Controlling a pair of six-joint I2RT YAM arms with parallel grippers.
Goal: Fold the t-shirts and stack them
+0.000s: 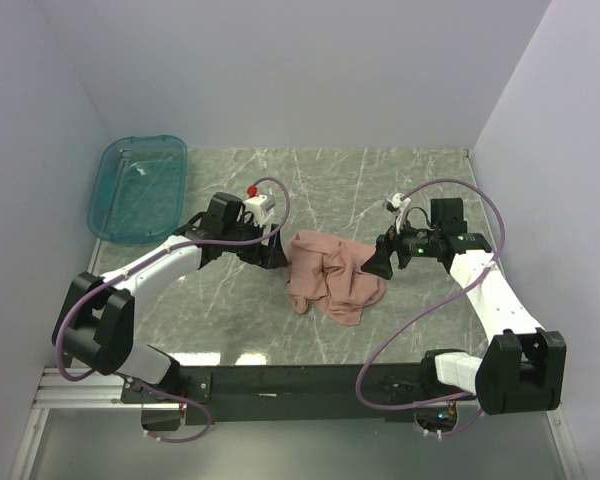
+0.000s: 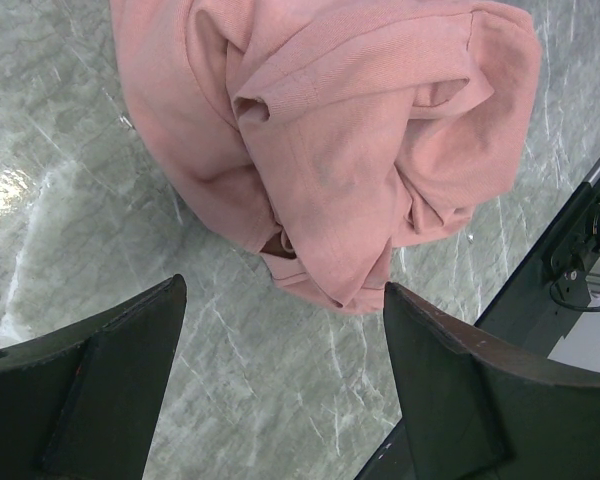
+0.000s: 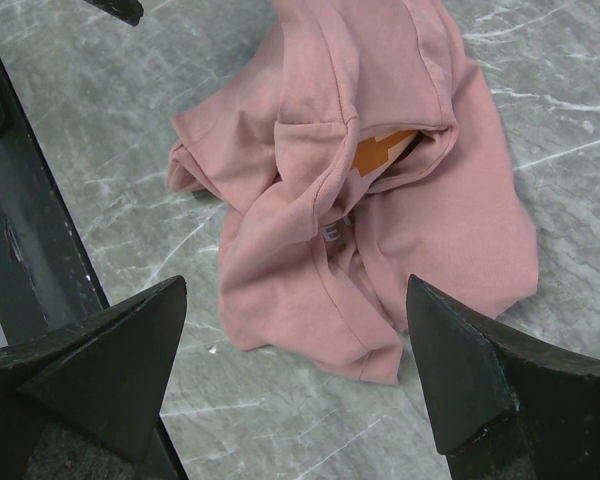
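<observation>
t-shirt (image 1: 332,280), pink, crumpled heap at table (image 1: 380,180) centre, left gripper (image 1: 277,252), jaws spread, empty, low beside its left edge, right gripper (image 1: 377,262), jaws spread, empty, raised beside its right edge, both arms reaching inward

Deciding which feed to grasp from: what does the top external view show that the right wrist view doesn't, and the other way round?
Only the top external view shows the teal translucent plastic tray at the far left corner and more than a fingertip of the left end effector beside the crumpled dusty-pink cotton t-shirt. Only the right wrist view shows an orange patch inside the folds and a small pale tag. Both show that t-shirt on the grey marbled table, with the open right end effector close by.
</observation>
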